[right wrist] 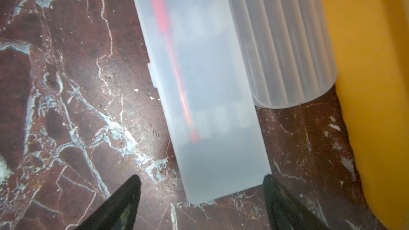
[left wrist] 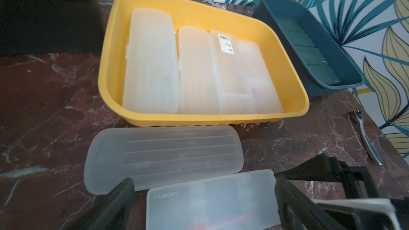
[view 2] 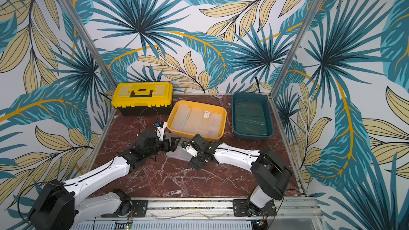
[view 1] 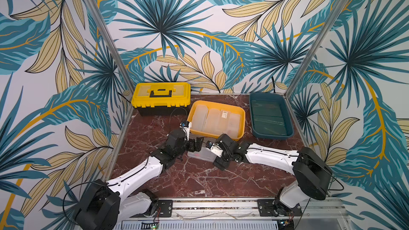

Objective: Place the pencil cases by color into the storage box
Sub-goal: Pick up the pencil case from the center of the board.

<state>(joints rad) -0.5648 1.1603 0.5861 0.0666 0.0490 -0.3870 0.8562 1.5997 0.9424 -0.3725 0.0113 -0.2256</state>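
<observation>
Black fingers (right wrist: pixel 124 202) of the right gripper (right wrist: pixel 200 178) are standing apart, straddling one end of a flat frosted plastic pencil case (right wrist: pixel 205 85) on the red marble worktop (right wrist: pixel 66 107); the left gripper (left wrist: pixel 202 179), fingers wide too, is hovering well above the worktop. Frosted cases (left wrist: pixel 150 63) are filling the yellow plastic tray (left wrist: pixel 110 63) and dark green ones (view 1: pixel 269 116) the teal tray (left wrist: pixel 345 67), leaving this and a ribbed frosted case (left wrist: pixel 163 153) outside.

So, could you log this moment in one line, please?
left end effector open | right end effector open, astride frosted case | yellow bin: four frosted cases
</observation>
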